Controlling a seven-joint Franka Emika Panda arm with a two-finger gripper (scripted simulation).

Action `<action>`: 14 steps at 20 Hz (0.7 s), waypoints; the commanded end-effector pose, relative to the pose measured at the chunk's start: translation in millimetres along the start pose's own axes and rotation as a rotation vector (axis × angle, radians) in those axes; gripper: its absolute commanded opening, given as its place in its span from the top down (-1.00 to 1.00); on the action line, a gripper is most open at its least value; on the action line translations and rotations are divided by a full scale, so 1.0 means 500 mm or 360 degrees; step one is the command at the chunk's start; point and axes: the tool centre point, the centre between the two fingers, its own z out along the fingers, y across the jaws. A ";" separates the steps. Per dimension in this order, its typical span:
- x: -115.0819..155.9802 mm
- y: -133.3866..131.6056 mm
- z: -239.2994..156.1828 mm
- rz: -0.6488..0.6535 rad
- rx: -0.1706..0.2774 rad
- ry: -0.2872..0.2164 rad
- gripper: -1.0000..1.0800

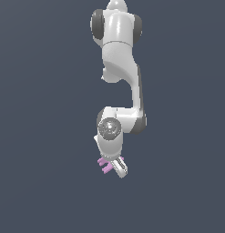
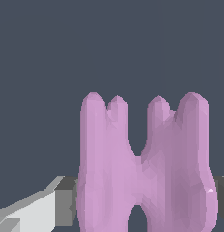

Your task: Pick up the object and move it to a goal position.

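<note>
Gripper [image 1: 119, 169] fingers sit clamped against both sides of the pink object [image 2: 143, 167], apparently so it can travel toward its goal.

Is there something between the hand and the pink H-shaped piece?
No. The hand already has the pink piece between its fingers, and nothing else is visible around them. No goal marker is shown.

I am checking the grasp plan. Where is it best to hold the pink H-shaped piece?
Probably across the narrow middle bar of the pink H-shaped piece, one finger on each outer side, as the gripper appears to be doing; the prongs stay free.
</note>
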 end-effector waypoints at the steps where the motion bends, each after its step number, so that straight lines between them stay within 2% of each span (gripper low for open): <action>1: 0.001 -0.001 0.014 0.0001 0.0002 0.0001 -0.92; 5: 0.002 -0.003 0.013 0.0001 0.0002 0.0001 -0.92; 6: 0.002 -0.003 0.013 0.0001 0.0002 0.0001 1.00; 14: 0.002 -0.003 0.013 0.0001 0.0002 0.0001 1.00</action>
